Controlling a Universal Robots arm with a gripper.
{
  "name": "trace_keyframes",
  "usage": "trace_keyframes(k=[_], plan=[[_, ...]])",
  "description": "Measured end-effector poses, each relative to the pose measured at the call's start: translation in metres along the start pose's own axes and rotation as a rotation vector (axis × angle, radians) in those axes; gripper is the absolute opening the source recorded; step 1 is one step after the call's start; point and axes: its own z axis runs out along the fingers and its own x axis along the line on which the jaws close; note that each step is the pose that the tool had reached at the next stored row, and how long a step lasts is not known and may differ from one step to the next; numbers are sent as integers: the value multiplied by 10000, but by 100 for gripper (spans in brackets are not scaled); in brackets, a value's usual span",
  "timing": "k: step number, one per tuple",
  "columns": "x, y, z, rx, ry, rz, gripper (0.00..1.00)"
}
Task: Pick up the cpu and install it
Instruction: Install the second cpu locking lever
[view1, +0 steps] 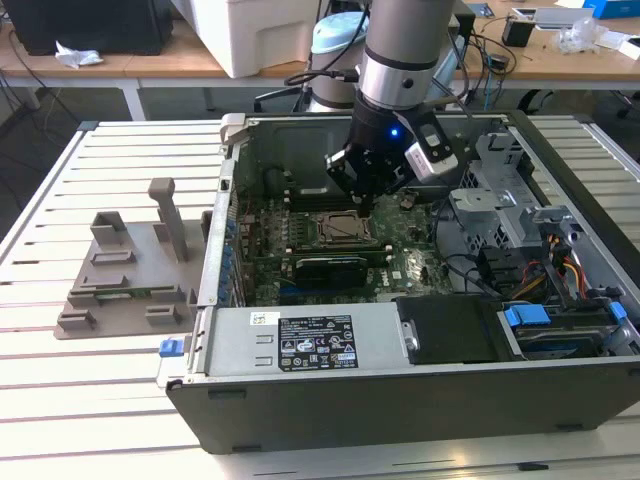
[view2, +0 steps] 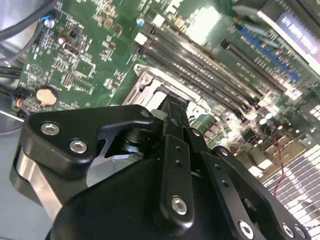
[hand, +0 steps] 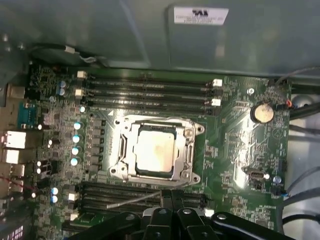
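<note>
In the exterior view, the gripper (view1: 362, 198) hangs inside the open computer case (view1: 400, 390), just above the motherboard socket (view1: 333, 228). In the first wrist view, the cpu (hand: 156, 150) lies seated in the socket. In the second wrist view, the gripper's fingers (view2: 172, 130) look pressed together, holding nothing.

White slatted table (view1: 120, 400); open computer case (view1: 400, 390), grey plastic holder (view1: 130, 270) resting on it.

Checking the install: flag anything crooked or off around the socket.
The thin metal socket lever sticks out at an angle, not latched down. The cpu sits flat and square inside the socket frame on the motherboard; the gripper hovers above it.
</note>
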Motion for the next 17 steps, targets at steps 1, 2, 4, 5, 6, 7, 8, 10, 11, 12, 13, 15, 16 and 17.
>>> trace_keyframes(k=[1,2,4,5,6,7,8,10,11,12,13,15,16,17], plan=[[7,-23,5,-16,-2,-1,11],[15,-40,8,-38,-3,-2,11],[62,-107,23,-151,-12,-11,11],[113,-112,36,-187,-15,-16,11],[160,-115,50,-205,-16,-14,11],[187,-118,77,-208,-16,-17,11],[210,-117,113,-208,-16,-16,11],[253,-116,182,-208,-15,-14,11],[267,-118,201,-209,-16,-15,11],[281,-119,221,-208,-16,-16,11],[298,-120,250,-208,-16,-17,11],[316,-120,292,-208,-16,-16,11],[324,-120,310,-207,-15,-16,11],[339,-119,339,-207,-16,-16,11]])
